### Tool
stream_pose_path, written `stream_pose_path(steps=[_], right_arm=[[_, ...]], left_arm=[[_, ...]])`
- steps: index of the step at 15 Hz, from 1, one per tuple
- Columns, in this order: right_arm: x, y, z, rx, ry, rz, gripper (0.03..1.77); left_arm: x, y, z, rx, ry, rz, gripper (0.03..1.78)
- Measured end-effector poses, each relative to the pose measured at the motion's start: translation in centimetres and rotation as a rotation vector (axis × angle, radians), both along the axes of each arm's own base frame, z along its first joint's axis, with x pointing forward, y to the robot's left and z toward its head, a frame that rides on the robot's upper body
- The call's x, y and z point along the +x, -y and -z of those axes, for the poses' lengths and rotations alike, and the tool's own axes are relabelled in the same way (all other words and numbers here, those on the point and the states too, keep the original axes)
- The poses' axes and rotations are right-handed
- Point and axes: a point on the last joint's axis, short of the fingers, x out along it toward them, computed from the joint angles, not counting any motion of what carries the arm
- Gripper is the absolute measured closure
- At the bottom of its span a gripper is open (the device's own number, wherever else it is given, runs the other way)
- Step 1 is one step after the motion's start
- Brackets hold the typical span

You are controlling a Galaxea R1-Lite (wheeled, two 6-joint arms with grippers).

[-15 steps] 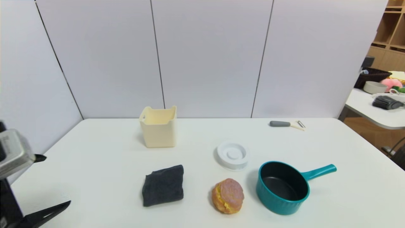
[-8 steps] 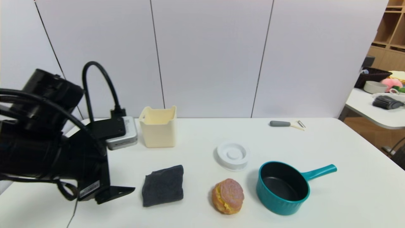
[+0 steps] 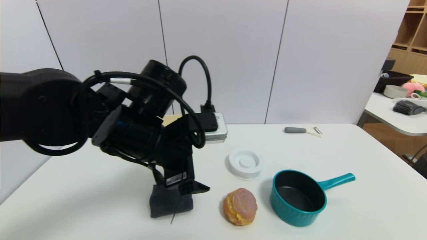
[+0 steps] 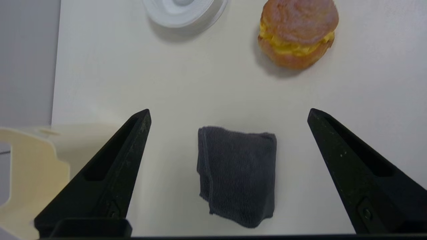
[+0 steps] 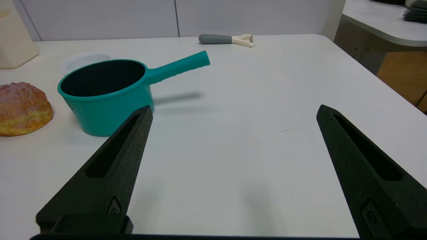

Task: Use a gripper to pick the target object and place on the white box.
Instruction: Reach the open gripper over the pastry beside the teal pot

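left gripper [image 4: 228, 113] hung wide open and empty above the cloth [image 4: 237, 174], with the bun [image 3: 240, 205] between it and the pan [image 3: 298, 197] further to the robot's right. pan upright on the worktop [image 3: 350, 213], empty, handle pointing right and slightly back. right gripper [image 5: 233, 111], also wide open and empty, was held above the worktop, short of the pan, judged the nearer. box [image 4: 30, 166] stood at the back, mostly hidden in the head view; its contents could not be told.
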Motion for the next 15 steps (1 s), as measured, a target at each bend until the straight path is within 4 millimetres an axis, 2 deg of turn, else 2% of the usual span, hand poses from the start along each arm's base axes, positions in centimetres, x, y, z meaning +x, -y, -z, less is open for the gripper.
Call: stream_pose_path(steps=[5, 9, 12, 15], right_arm=[[0.0, 0.0, 0.0, 0.000, 0.000, 0.000, 0.10], [0.0, 0.0, 0.0, 0.000, 0.000, 0.000, 0.10], [0.0, 0.0, 0.0, 0.000, 0.000, 0.000, 0.10], [0.0, 0.0, 0.0, 0.000, 0.000, 0.000, 0.10]], left_arm=[[0.3, 6.2, 0.5, -0.063, -0.037, 0.193, 0.12], [-0.1, 10.6, 2.0, -0.064, -0.063, 0.301, 0.12], [-0.3, 13.2, 3.5, -0.058, -0.080, 0.354, 0.12], [-0.3, 14.9, 4.9, -0.050, -0.104, 0.393, 0.12]])
